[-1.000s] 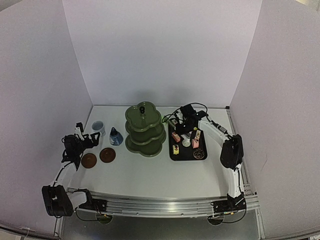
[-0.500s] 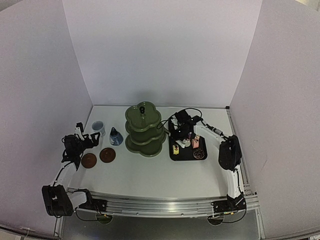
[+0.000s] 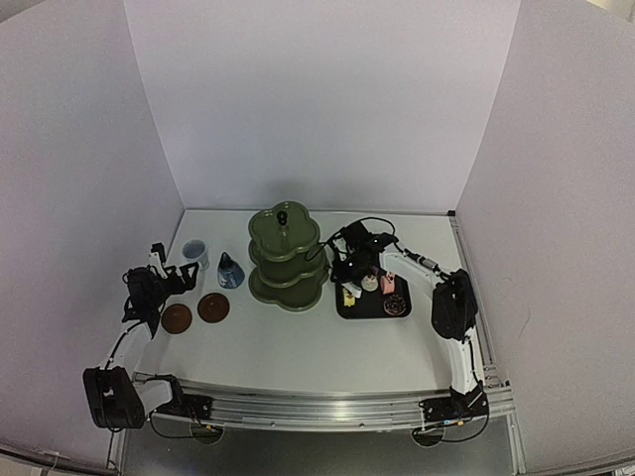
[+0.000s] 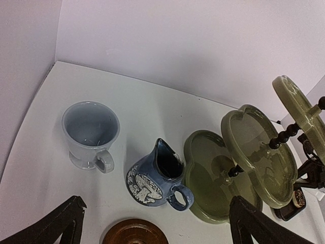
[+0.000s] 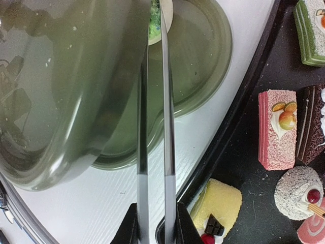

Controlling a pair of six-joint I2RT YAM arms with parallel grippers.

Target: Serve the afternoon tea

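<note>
Left jaws: spread wide, left of stand (image 3: pixel 287 260).
Right jaws: pinching tongs (image 5: pixel 168 127), right of stand.
Tongs: gripping green cake (image 5: pixel 154 23) over stand.

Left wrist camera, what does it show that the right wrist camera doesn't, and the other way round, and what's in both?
Only the left wrist view: the pale blue cup, the blue jug and a brown coaster. Only the right wrist view: metal tongs clamped in the right fingers, a green-topped cake at their tips, and the pink cake and yellow cake on the black tray. Both: the green tiered stand and that tray, just a corner in the left wrist view.
</note>
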